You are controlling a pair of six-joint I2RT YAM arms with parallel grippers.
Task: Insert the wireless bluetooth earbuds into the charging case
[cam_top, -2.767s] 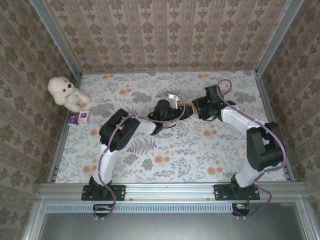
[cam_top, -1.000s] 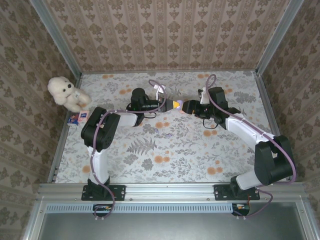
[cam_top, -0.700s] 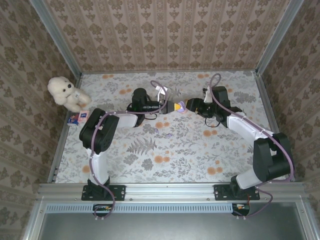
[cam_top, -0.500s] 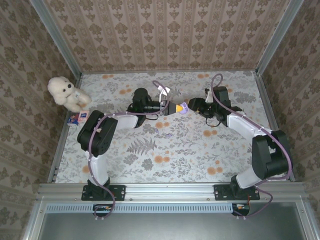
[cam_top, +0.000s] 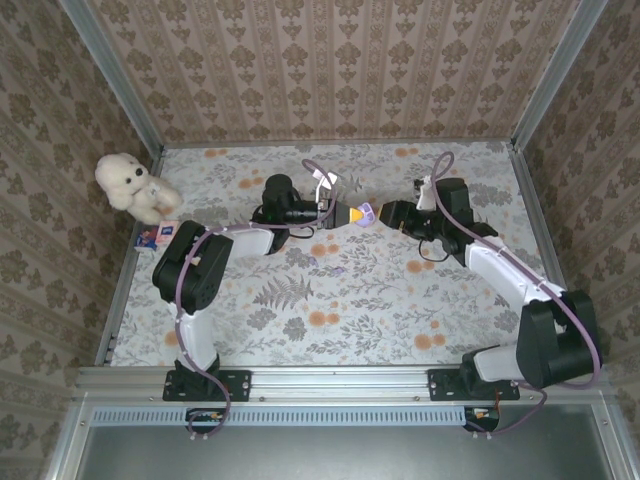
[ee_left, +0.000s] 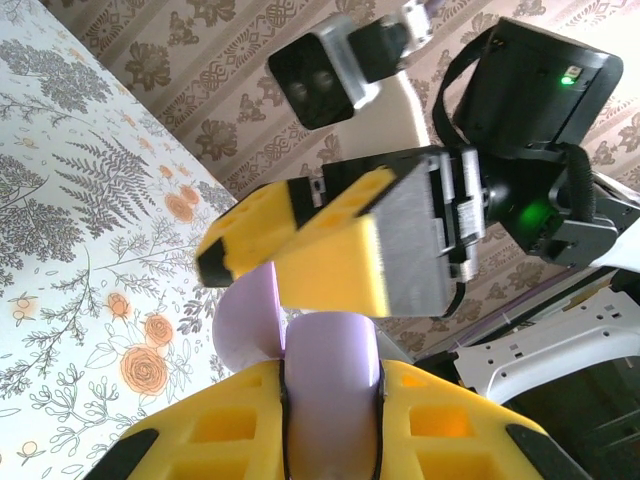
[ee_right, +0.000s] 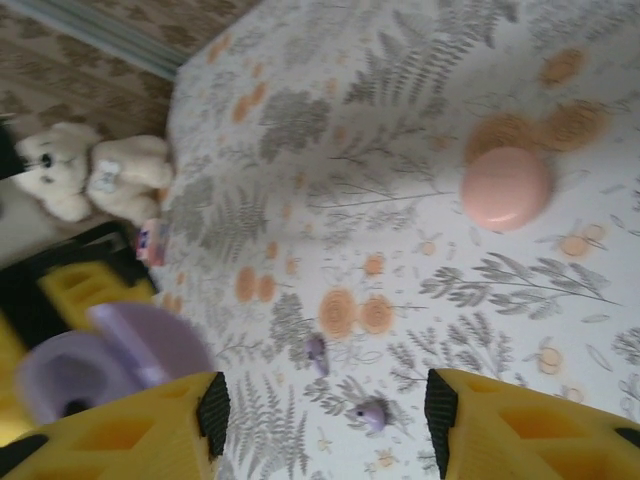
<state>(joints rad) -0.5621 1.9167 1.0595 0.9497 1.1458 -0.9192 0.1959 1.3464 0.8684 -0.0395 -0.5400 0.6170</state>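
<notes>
My left gripper (cam_top: 352, 213) is shut on the lilac charging case (cam_top: 366, 213) and holds it above the floral cloth. The case's body (ee_left: 330, 385) sits between the yellow fingers and its lid (ee_left: 248, 320) is swung open. My right gripper (cam_top: 389, 213) hovers just right of the case, open, with nothing between its fingers (ee_left: 340, 255). Under the right gripper (ee_right: 326, 412), two small lilac earbuds (ee_right: 317, 352) (ee_right: 372, 412) lie loose on the cloth. Both of them show from above (cam_top: 338, 270). The open case (ee_right: 95, 362) appears at the left in the right wrist view.
A closed pink round case (ee_right: 505, 187) lies on the cloth beyond the earbuds. A white teddy bear (cam_top: 135, 187) and a small box (cam_top: 158, 235) sit at the far left. Metal rails and wallpapered walls (cam_top: 330, 70) enclose the table.
My right gripper has drawn back to the right, away from the case it was touching, and its jaws have narrowed a little. The left gripper still holds the case.
</notes>
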